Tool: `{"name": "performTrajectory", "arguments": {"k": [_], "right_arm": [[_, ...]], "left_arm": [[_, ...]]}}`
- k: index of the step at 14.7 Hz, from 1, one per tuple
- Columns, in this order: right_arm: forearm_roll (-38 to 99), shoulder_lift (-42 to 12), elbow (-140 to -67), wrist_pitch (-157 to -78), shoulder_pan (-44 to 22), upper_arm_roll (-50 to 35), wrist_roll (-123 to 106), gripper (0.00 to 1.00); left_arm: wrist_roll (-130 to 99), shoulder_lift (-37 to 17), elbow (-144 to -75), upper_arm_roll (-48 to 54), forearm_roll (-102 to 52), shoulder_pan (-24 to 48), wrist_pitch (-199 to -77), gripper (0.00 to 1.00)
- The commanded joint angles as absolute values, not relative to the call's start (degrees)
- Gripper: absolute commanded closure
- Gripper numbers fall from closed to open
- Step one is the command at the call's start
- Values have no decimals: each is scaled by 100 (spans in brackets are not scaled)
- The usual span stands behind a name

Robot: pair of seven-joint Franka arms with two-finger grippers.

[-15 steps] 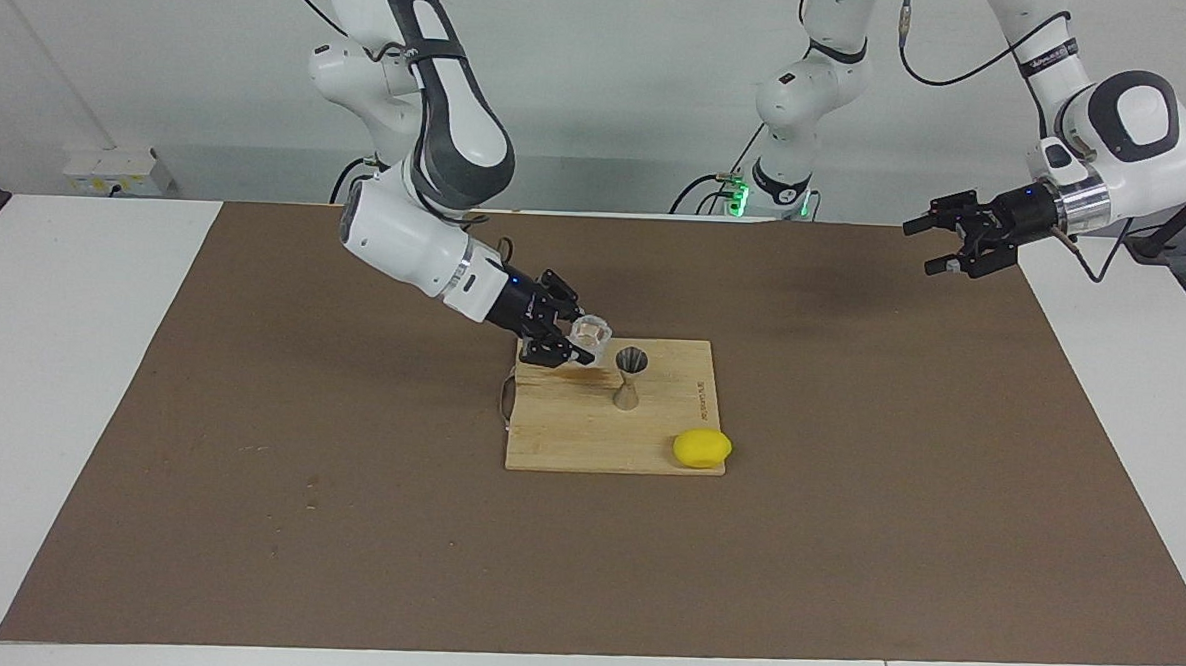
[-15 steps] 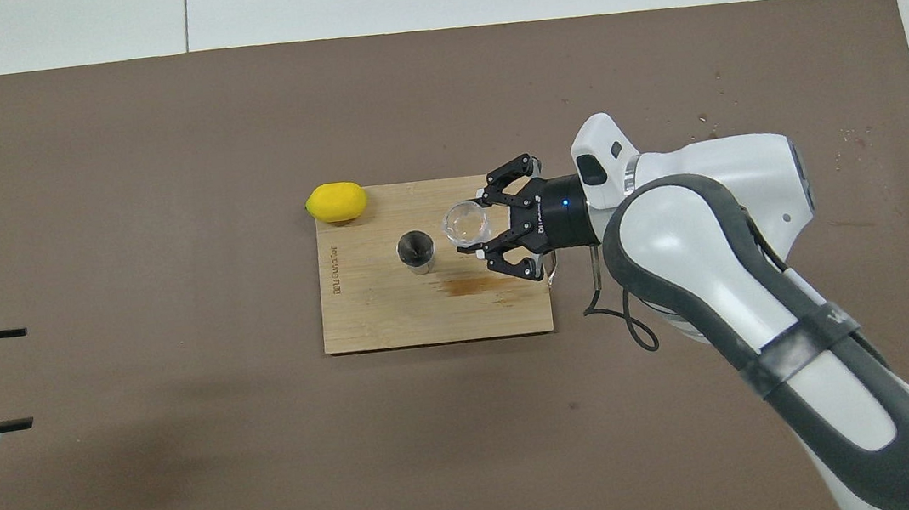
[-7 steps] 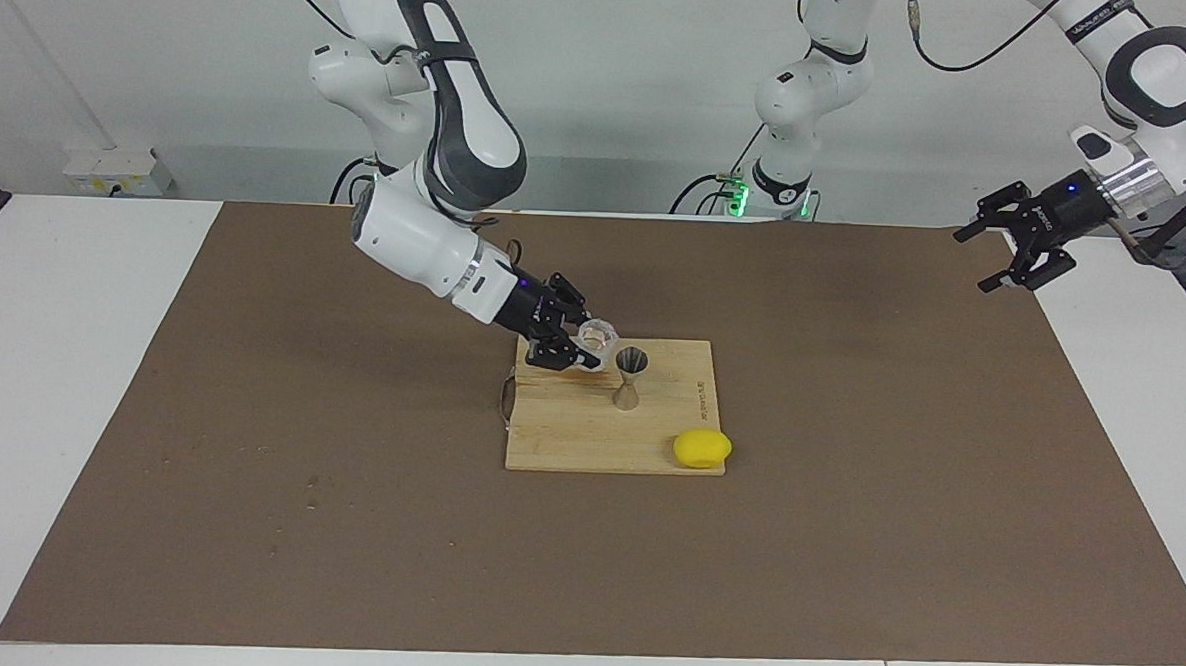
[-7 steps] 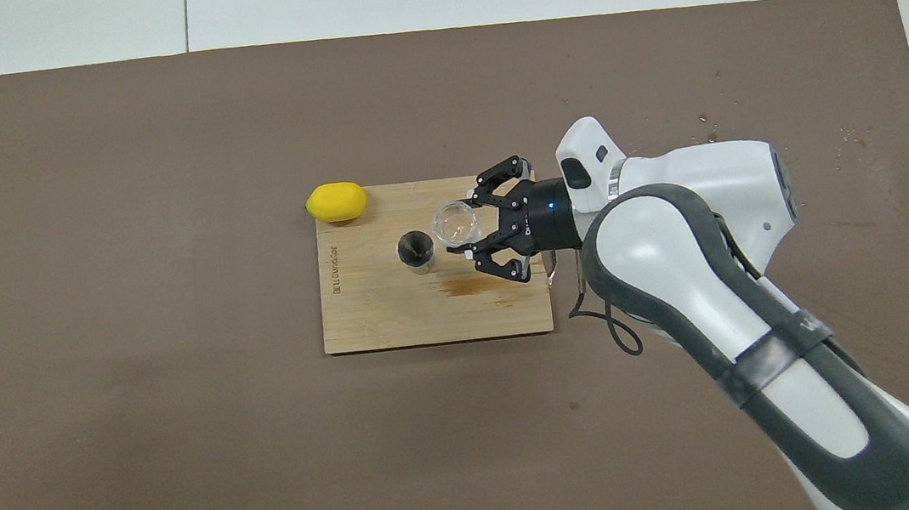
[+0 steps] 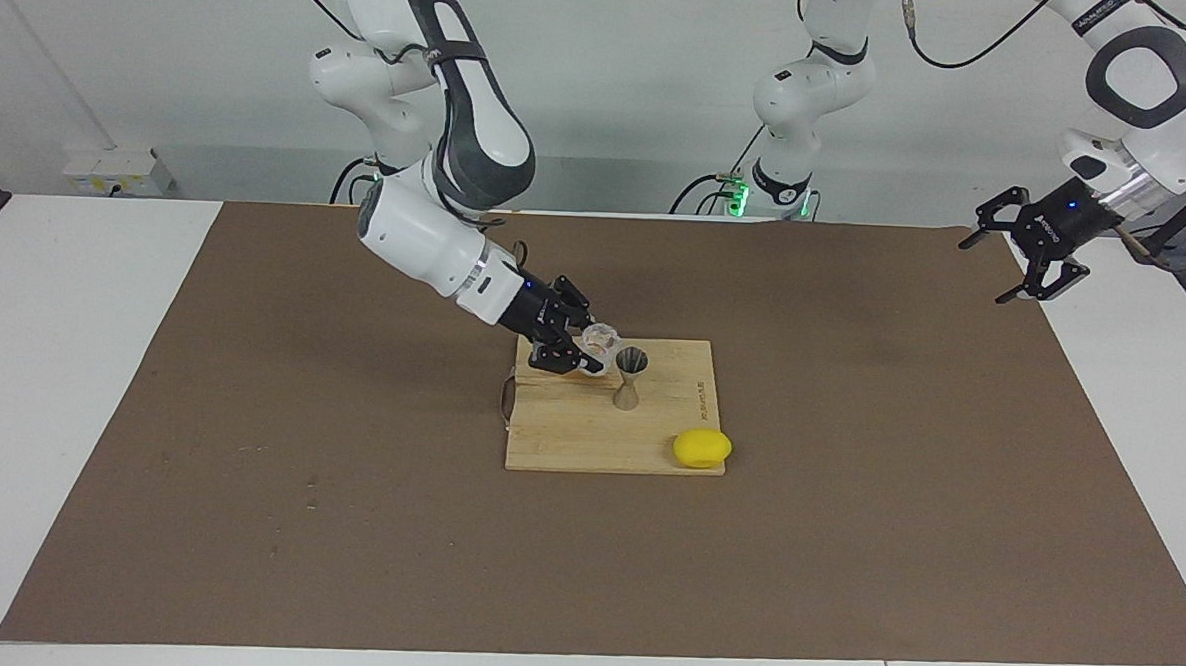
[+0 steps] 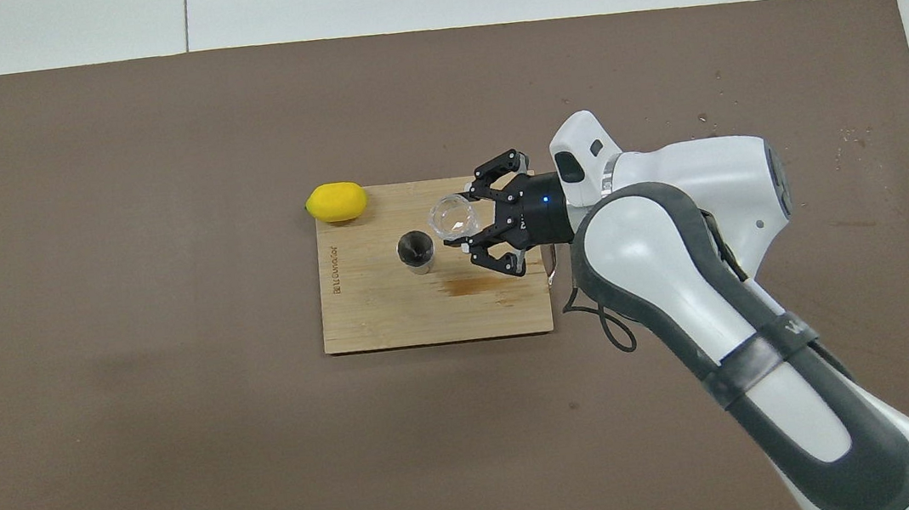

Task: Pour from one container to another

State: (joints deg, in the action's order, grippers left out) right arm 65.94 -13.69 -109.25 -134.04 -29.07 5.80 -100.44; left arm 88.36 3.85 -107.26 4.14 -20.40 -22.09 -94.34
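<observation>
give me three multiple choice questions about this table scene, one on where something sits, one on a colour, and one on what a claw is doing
1. Where does the jigger stand?
A. on the wooden board
B. on the brown mat
C. on the lemon

2. What colour is the lemon?
A. green
B. yellow
C. red

3. What is the right claw doing?
A. hanging open over bare mat
B. gripping the lemon
C. holding the glass cup beside the jigger's mouth

Answers:
1 A, its base rests on the board.
2 B, it is bright yellow at the board's corner.
3 C, its fingers close around the cup; the left claw waits open off at the mat's edge.
</observation>
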Motion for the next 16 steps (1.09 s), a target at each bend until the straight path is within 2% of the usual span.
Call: {"name": "performTrajectory", "arguments": {"k": [1, 6, 14, 16], "right_arm": [[6460, -1503, -10697, -13456, -3032, 677, -9730, 100], [6311, -1547, -10635, -13439, -3541, 1177, -9501, 100], [5960, -1556, -10556, -13395, -3796, 1371, -9123, 100], [5802, -1556, -10556, -13386, -3928, 1511, -9009, 100]], "left_arm": [[7100, 544, -10583, 395, -1549, -1872, -9475, 0], [5135, 730, -10565, 448, -1135, -1679, -9360, 0], [3728, 791, -10434, 448, -432, -1653, -9220, 0], [2556, 800, -10380, 440, -413, -1687, -9019, 0]]}}
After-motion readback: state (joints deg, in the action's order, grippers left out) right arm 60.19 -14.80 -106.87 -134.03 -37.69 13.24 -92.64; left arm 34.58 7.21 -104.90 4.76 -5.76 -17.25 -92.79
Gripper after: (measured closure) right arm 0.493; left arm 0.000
